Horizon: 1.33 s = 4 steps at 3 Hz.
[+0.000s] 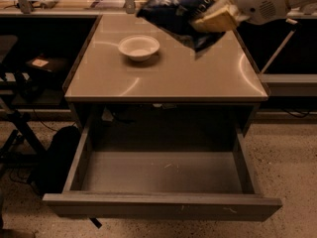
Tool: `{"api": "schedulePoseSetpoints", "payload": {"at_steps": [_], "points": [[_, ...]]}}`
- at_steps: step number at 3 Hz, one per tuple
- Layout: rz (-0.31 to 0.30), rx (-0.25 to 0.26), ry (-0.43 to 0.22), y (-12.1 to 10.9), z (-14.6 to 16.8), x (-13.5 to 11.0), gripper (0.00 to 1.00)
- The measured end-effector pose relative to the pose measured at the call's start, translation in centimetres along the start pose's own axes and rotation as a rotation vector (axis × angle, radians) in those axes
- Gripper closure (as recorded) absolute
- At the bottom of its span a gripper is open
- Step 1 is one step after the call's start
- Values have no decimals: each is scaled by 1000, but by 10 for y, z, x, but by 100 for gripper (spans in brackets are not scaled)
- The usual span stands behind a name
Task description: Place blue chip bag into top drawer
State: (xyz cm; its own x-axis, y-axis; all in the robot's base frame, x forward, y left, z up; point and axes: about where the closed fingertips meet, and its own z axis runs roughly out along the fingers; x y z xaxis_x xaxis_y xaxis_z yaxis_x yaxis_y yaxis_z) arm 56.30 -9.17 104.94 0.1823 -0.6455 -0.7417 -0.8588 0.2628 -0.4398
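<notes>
The blue chip bag [179,12] is a crinkled dark blue foil bag with white lettering. It hangs in the air above the back right of the tabletop. My gripper [216,18] is shut on the bag's right side, with tan fingers [214,21] clamped on the foil. The white arm comes in from the upper right. The top drawer [163,206] is a wide grey metal drawer, pulled fully out below the table's front edge. Its flat bottom shows and nothing lies in it.
A white bowl [138,47] stands on the tan tabletop [163,76] at the back left. A black bag [59,157] sits on the floor left of the drawer. Dark shelving [34,63] stands left and a rail [287,78] right of the table.
</notes>
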Motion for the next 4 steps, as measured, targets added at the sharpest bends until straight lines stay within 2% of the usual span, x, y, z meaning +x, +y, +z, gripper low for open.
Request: {"api": "schedulePoseSetpoints", "payload": {"at_steps": [1,2,3,4], "points": [[-113,56,-111,69,-21,-107,100],[-149,32,-108,118,-22,-129,100],[-96,-20,-90,113,-7,-105,100],[-33,-24,-4,117,4,-45,100]]}}
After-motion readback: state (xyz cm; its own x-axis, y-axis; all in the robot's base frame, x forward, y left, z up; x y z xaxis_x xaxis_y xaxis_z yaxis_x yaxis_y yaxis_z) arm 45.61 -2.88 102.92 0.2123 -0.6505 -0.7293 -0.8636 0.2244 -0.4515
